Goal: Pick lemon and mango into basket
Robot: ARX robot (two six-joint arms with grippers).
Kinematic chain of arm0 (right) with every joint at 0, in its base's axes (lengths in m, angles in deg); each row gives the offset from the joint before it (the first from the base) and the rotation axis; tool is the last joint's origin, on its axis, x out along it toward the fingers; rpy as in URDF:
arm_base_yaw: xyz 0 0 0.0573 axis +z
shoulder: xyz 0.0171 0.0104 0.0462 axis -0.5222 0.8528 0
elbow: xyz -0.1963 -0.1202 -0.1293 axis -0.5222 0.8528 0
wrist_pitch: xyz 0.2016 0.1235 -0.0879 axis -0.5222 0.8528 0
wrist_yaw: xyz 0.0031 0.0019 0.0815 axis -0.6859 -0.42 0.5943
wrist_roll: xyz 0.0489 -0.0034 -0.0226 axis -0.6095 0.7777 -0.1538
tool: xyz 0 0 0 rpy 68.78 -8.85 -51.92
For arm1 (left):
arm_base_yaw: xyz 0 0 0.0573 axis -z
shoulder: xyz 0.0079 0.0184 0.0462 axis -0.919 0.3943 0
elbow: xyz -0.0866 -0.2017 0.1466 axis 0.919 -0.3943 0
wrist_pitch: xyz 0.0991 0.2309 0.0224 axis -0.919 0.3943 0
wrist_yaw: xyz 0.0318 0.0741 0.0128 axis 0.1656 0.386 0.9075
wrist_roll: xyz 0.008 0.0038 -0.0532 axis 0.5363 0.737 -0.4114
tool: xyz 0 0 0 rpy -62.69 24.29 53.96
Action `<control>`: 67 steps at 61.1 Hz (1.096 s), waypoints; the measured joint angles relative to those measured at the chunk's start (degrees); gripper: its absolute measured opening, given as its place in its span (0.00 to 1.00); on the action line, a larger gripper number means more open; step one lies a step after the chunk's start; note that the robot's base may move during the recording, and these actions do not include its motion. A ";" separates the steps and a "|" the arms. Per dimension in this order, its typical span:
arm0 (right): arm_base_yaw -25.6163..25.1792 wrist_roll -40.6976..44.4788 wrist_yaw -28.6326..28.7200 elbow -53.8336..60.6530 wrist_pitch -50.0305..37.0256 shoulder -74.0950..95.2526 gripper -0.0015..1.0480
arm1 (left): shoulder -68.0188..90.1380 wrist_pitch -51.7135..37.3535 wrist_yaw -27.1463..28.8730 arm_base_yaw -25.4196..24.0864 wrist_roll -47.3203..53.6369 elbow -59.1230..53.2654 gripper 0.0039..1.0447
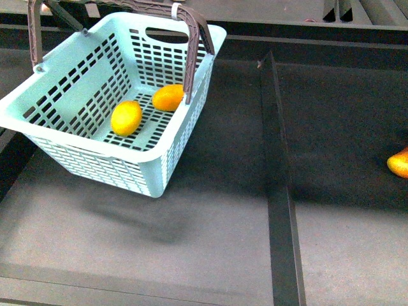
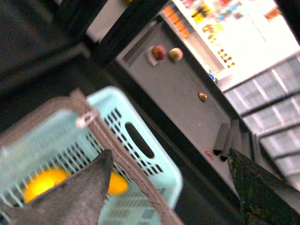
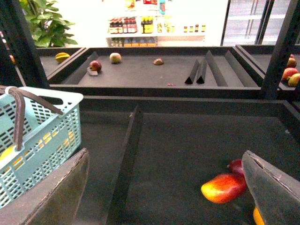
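Basket [image 1: 76,108] standing on the shelf; lemon [image 1: 169,97] and mango [image 1: 126,118] inside. Left gripper [image 2: 171,187] clear of handle [image 1: 191,57], jaws parted. Right gripper [image 3: 168,187] agape, empty.

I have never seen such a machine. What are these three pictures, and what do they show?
A robot with two arms took these. The front view looks out from its body. There a pale teal basket stands on the shelf, with a shadow beneath, and two yellow fruits lie inside: the lemon and the mango.

The other two come from cameras on the wrists. The left end effector is clear of the basket's handle. The right end effector is open and holds nothing; below it a red-yellow fruit lies on the dark shelf.
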 joint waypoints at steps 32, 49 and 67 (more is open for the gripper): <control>0.00 0.00 0.02 0.00 0.00 0.00 0.92 | -23.45 -8.90 -4.87 -5.53 20.31 -31.36 0.03; 0.00 0.00 0.00 0.00 0.00 0.00 0.92 | -34.93 -4.09 -4.90 -5.53 20.48 -38.36 0.03; 0.00 0.00 0.02 0.00 0.00 0.00 0.92 | -46.47 1.73 -4.92 -5.53 20.61 -43.98 0.03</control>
